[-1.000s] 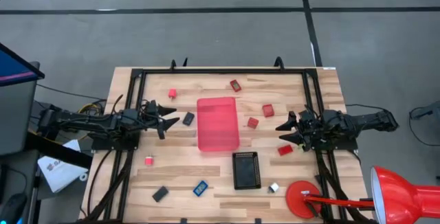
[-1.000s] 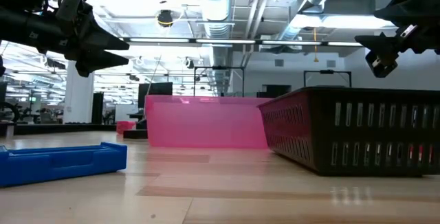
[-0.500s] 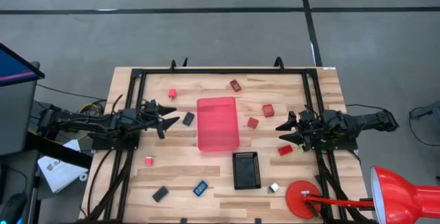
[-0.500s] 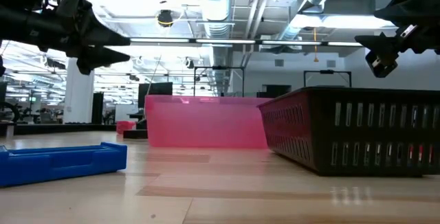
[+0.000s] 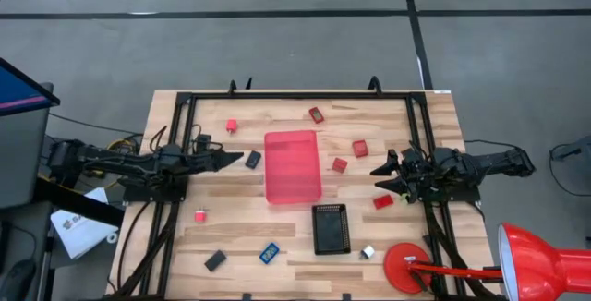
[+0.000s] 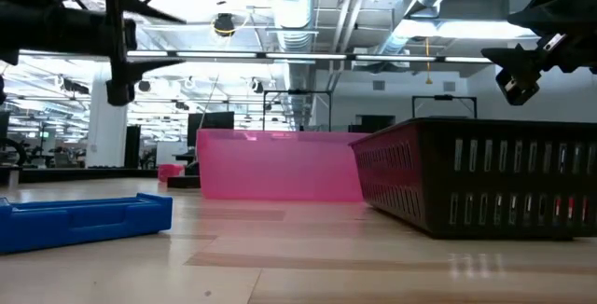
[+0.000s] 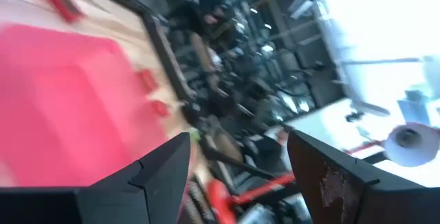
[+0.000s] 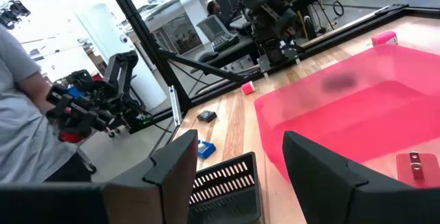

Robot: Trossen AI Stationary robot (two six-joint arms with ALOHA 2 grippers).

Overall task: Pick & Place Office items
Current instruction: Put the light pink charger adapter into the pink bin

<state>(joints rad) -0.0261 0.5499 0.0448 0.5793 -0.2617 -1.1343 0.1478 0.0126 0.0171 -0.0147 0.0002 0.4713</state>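
Note:
The office items lie scattered flat on the wooden table: red pieces (image 5: 232,125) (image 5: 360,148) (image 5: 340,164) (image 5: 382,201) (image 5: 199,215), a red-and-black piece (image 5: 317,114), black pieces (image 5: 252,160) (image 5: 215,260), a blue piece (image 5: 269,252) and a silvery one (image 5: 367,253). My left gripper (image 5: 238,159) (image 7: 237,176) is open and hovers just left of the black piece near the pink tray, pointing at it. My right gripper (image 5: 377,176) (image 8: 237,172) is open and waits in the air right of the pink tray, above the red piece nearest to it.
The pink tray (image 5: 293,166) lies mid-table, with the black grid tray (image 5: 331,228) near of it. A red desk lamp (image 5: 540,262) stands with its round base (image 5: 406,269) on the near right corner. A black frame (image 5: 189,98) edges the table. A person's grey sleeve (image 8: 20,107) shows beyond it.
My left gripper has rolled about its own axis, so its fingers, spread sideways before, now stand one over the other in the high view. It has also reached a little toward the table's right, closer to the black piece beside the pink tray.

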